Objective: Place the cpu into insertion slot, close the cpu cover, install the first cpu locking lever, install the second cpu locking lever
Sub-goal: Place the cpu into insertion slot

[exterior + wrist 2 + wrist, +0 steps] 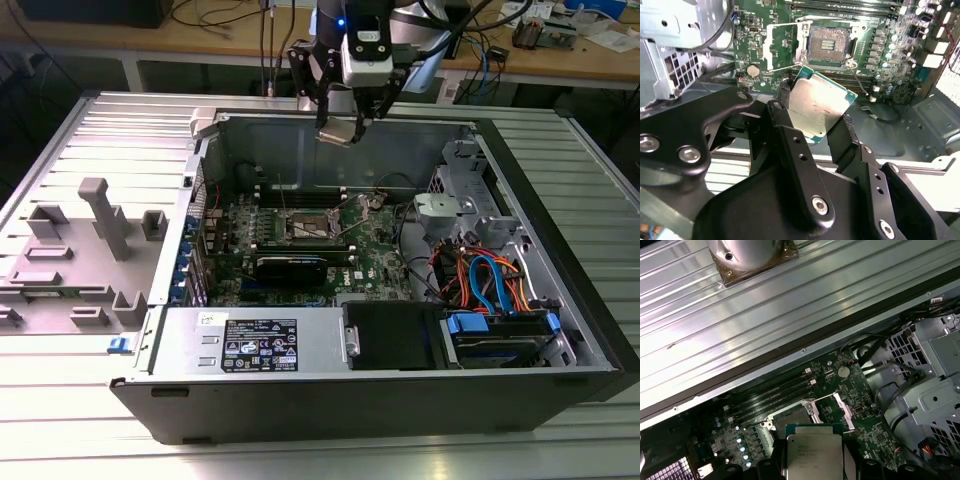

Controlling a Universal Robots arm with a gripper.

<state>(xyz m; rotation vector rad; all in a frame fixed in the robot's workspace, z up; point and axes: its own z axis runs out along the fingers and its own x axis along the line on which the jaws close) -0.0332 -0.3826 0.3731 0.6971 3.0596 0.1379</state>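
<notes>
My gripper (338,127) hangs above the back wall of the open computer case and is shut on the cpu (336,134). In the second wrist view the cpu (817,105) is a silver square chip with a green edge, pinched by its sides between two black fingers (785,107). Below and beyond it lies the insertion slot (829,44), dark-centred and uncovered. The cpu cover (782,47) is flipped open beside the slot. Thin wire levers (860,80) stand loose near the slot's corners. The first wrist view shows the cpu (814,455) short of the insertion slot (790,416). From the exterior view the insertion slot (305,228) sits mid-board.
Long black memory slots (840,6) run beside the socket. A black card (290,268) lies in front of it. A power supply (255,345) fills the near side. A drive cage with blue and orange cables (490,285) stands at the exterior view's right. A grey fixture tray (80,250) rests outside at the left.
</notes>
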